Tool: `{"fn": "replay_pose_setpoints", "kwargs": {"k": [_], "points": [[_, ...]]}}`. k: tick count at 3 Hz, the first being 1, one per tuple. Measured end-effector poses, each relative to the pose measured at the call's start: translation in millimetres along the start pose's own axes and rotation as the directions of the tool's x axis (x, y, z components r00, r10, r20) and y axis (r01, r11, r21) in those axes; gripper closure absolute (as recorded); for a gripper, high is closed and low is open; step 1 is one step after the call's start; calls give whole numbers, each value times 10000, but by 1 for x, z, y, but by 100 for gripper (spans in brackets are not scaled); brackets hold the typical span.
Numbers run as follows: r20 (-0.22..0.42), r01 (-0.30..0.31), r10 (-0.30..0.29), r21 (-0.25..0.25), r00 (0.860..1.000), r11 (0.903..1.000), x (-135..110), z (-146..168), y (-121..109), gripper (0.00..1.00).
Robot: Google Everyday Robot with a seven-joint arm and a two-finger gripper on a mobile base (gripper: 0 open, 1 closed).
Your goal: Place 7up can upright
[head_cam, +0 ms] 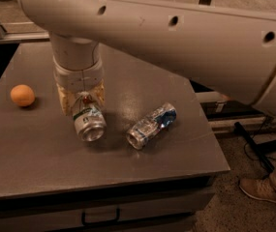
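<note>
The tool (83, 105) hangs low over the desk (40, 153), left of its middle, under the thick pale arm (176, 37) that crosses the whole top of the view. The 7up can (90, 123) lies on its side right at the tool. Its far end, with the orange-red mark, is tucked under and within the tool, and its round end points toward the desk's front edge. Whether the tool is clamped on the can or merely straddling it cannot be told.

Just to the right of the tool, apart from the 7up can, a blue can (151, 125) also lies on its side, slanting away to the right. Well off to the tool's left sits an orange (22, 95), near the desk's left edge.

Bare desk runs between tool and orange. A broad bare strip lies between the cans and the front edge. Beyond the blue can the top is bare out to the right edge, where the floor and a shoe (261, 190) show.
</note>
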State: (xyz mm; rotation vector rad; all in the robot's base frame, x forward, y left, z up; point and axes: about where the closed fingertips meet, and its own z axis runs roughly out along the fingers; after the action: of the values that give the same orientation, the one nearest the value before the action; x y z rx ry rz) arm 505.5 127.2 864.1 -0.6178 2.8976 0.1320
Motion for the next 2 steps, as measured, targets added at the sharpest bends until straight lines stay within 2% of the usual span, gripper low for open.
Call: {"fn": "replay_pose_setpoints", "kwargs": {"k": [1, 2], "points": [[1265, 524, -228, -2354, 9917, 9705, -45, -25, 5, 100], [2812, 1614, -470, -3991, 9585, 9026, -78, -57, 21, 100]]}}
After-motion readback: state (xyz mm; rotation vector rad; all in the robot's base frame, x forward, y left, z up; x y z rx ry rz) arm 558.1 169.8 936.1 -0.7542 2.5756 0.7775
